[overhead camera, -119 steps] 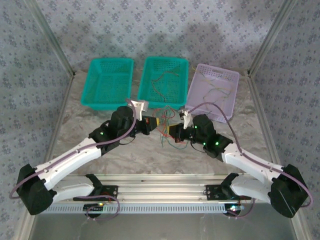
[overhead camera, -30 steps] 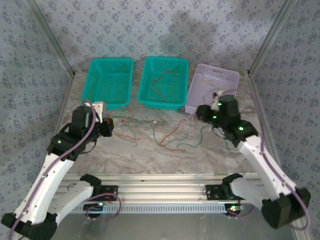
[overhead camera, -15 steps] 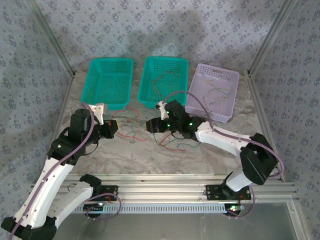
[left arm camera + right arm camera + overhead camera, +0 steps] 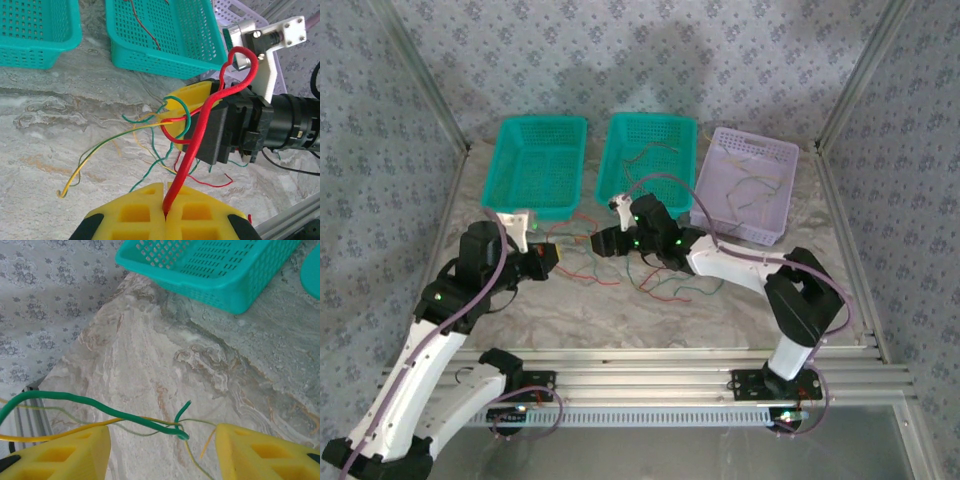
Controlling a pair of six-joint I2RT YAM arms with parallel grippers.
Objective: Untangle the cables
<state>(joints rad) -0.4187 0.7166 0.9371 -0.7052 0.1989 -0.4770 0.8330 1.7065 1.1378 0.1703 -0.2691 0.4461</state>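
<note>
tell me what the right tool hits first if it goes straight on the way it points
Most likely the green cable crossing the open right tool, with a yellow cable alongside. Beyond them lies bare marble table, though depth is hard to judge.

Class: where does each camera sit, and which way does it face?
Top external: above and behind the robot, facing the table; left arm and right arm show.
Left wrist: on left arm, facing left pincer shut on red cable.
Right wrist: on right arm, facing table and green cable between open fingers.
Top and left wrist share the right pincer.
</note>
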